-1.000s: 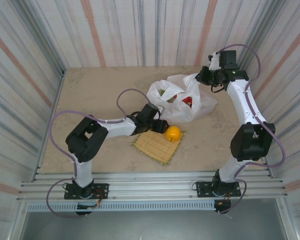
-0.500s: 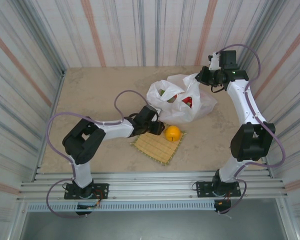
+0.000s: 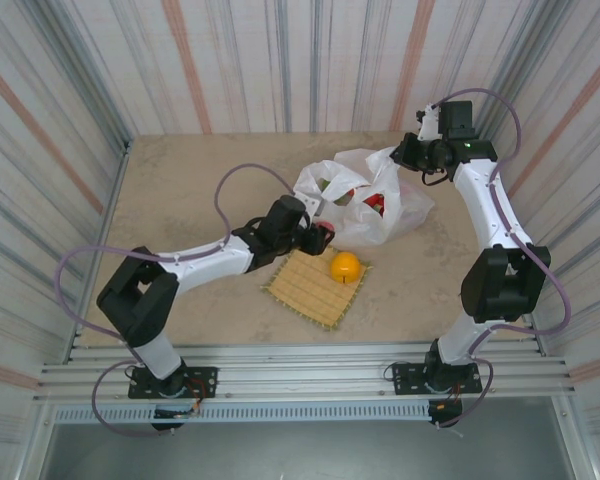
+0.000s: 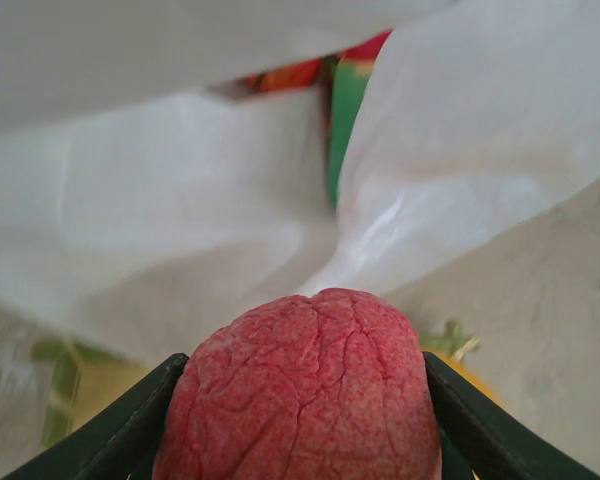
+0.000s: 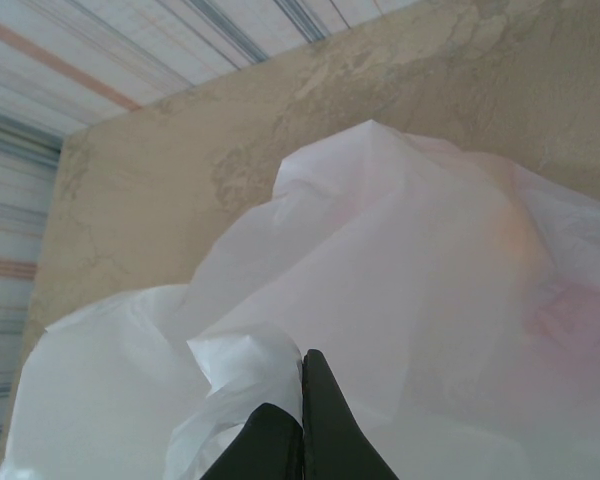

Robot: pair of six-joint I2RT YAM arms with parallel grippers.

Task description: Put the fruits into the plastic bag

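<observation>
My left gripper (image 3: 323, 236) is clamped on one red fruit (image 4: 298, 395). Its two dark fingers (image 4: 110, 432) press the fruit's sides. The skin is a dull pink-red, wrinkled and veined, with a rounded top.

Just below that gripper, toward the arm bases, lies one square woven mat (image 3: 310, 292), straw-coloured and turned cornerwise on the table (image 3: 180, 190). One orange (image 3: 346, 266) sits on the mat's right corner, near the gripper and a little to its right. It is glossy and round.

Directly ahead of the left gripper, very close, is the one bag (image 3: 405, 215). It is thin, white, translucent and crumpled, with its mouth gaping toward the fruit. Through the opening I count two colours of fruit inside: a red piece (image 3: 377, 203) and a green piece (image 3: 325, 185). I cannot tell how many more lie under the film.

My right gripper (image 3: 398, 155) is at the bag's far right edge. Its jaws are pressed together on a fold of the plastic, holding that side up. From its wrist camera the film spreads out ahead of the closed fingertips (image 5: 325, 425), with faint pink and orange showing through.
</observation>
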